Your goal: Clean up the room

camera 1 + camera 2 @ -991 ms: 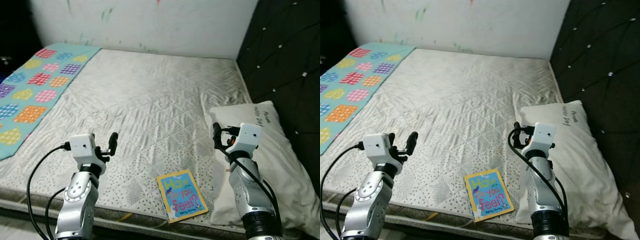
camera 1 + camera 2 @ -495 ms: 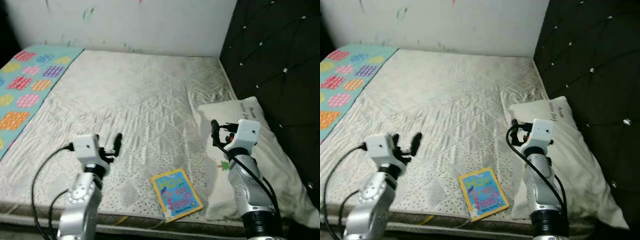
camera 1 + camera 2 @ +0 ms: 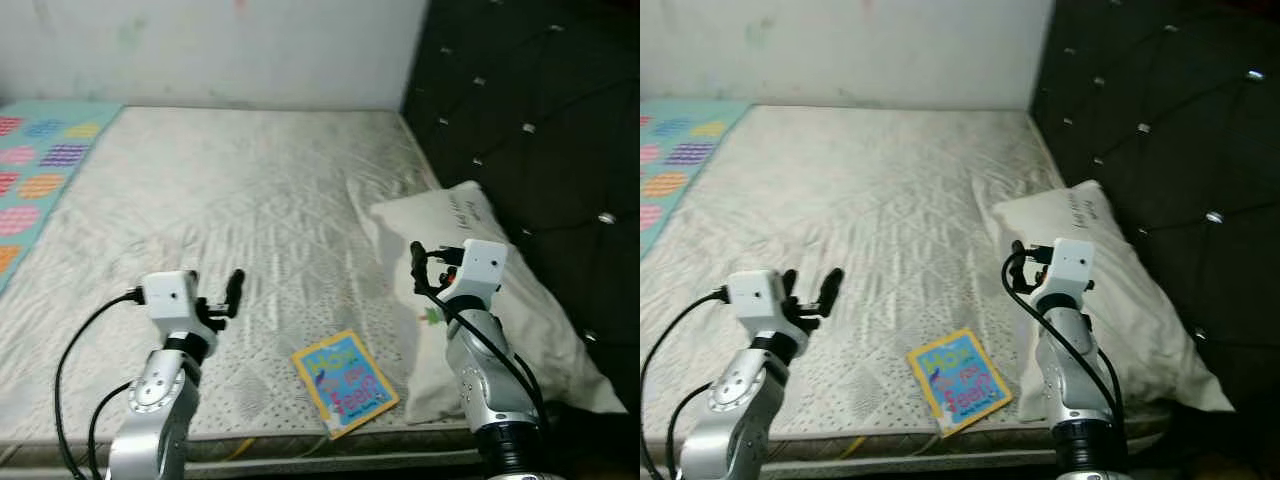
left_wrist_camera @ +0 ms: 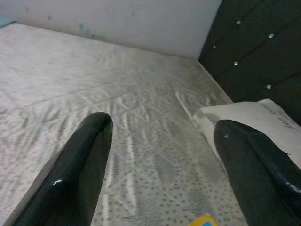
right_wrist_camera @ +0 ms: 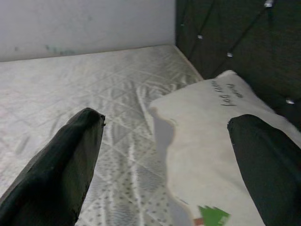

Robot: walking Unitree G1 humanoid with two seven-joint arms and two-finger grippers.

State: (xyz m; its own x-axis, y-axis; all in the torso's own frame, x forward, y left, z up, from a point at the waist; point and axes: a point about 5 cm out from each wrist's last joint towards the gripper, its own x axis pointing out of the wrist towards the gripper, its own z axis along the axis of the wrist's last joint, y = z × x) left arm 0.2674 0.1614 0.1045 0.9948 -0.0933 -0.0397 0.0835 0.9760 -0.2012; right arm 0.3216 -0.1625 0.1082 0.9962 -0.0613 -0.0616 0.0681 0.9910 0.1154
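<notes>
Book (image 3: 344, 383) flat at mattress (image 3: 250, 200) edge | left hand (image 4: 160, 160), right hand (image 5: 169, 165) spread, empty; blanket (image 3: 40, 170) cropped

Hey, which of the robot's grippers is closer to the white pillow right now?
Right. The right gripper hovers over the white pillow near its inner edge; the left gripper hangs over the mattress, beyond the book.

Dim, even indoor light; slight blur; wrist views soft up close.
</notes>
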